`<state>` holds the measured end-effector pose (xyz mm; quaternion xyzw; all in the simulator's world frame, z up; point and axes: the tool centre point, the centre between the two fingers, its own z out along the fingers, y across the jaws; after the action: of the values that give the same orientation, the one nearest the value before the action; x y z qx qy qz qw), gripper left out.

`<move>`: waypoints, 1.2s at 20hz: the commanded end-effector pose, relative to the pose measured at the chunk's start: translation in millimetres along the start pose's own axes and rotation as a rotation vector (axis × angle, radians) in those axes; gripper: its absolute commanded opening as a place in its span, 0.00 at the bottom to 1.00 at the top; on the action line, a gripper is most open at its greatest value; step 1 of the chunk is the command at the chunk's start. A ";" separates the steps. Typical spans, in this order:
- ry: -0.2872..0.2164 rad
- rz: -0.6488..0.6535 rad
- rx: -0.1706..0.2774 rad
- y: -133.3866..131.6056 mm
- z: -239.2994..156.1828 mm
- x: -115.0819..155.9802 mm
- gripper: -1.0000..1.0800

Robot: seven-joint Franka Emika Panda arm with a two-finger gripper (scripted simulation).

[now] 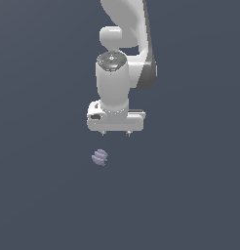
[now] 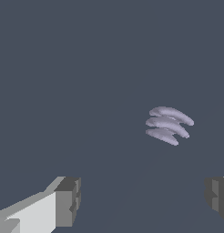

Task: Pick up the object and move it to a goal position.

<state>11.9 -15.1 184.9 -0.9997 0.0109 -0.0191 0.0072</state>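
Wrist view alone shows end effector [image 2: 141,200] wide open, empty, object [image 2: 168,125] apart.

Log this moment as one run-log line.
phase: approach | gripper: open, empty | object: on surface, ungrasped, apart from fingers | goal: not visible

Bare floor [image 1: 190,195] lies all round the object [image 1: 100,157]; nothing stands between it and the spread pincer [image 1: 115,132].

One lump [image 1: 100,157], one pincer [image 1: 115,133]
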 end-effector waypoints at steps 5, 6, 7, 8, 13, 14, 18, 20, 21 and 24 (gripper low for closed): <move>0.005 -0.003 0.002 -0.1 -2.5 1.1 0.96; 0.005 -0.002 0.002 0.2 -2.3 1.4 0.96; 0.005 0.001 0.002 0.8 -1.6 1.9 0.96; 0.005 0.006 0.002 1.8 -0.5 2.5 0.96; -0.001 0.056 0.001 11.6 11.1 8.4 0.96; -0.003 0.071 0.000 14.6 14.6 10.0 0.96; -0.011 0.147 -0.003 30.0 32.9 17.9 0.96; -0.016 0.194 -0.005 40.0 44.8 22.2 0.96; -0.018 0.219 -0.007 45.3 51.1 24.3 0.96; -0.025 0.282 -0.012 59.1 67.8 29.1 0.96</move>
<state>39.6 -66.9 125.7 -0.9908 0.1353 -0.0070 0.0050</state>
